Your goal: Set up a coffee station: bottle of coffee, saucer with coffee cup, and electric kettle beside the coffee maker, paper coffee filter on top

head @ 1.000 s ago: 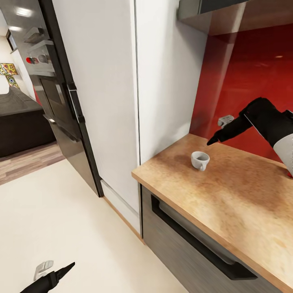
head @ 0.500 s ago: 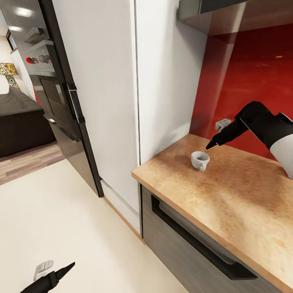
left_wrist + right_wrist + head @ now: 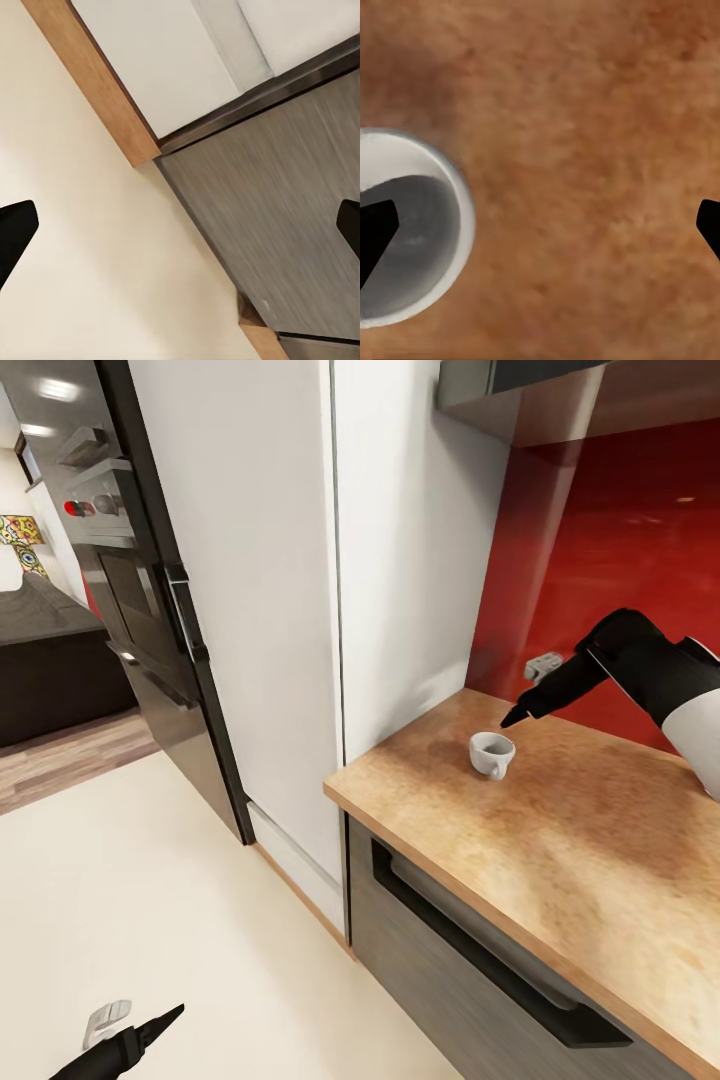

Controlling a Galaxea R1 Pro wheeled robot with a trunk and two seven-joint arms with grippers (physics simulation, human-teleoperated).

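Nearest the camera, the left gripper hangs low over the pale floor, well apart from the counter. In the left wrist view its two dark fingertips sit at opposite edges of the picture, so the pincer is spread wide with nothing between; beyond them are the floor, a wooden baseboard strip and a grey cabinet front.

Further in, the wooden countertop runs above a grey drawer with a long black handle. The coffee cup stands upright on the bare wood near the counter's back left corner, its handle towards the front — white outside, grey inside, with nothing under it but the countertop.

Just behind and above the cup, the right gripper reaches in from the right on a black arm, one black fingertip hovering close over the cup's far rim, and I cannot tell whether it touches. In the right wrist view the cup lies under one fingertip while the other sits at the opposite edge over plain wood — the pincer is wide and holds nothing.

Farthest back are the red wall panel behind the counter, a tall white cabinet to the left, and a dark built-in oven column beyond it.
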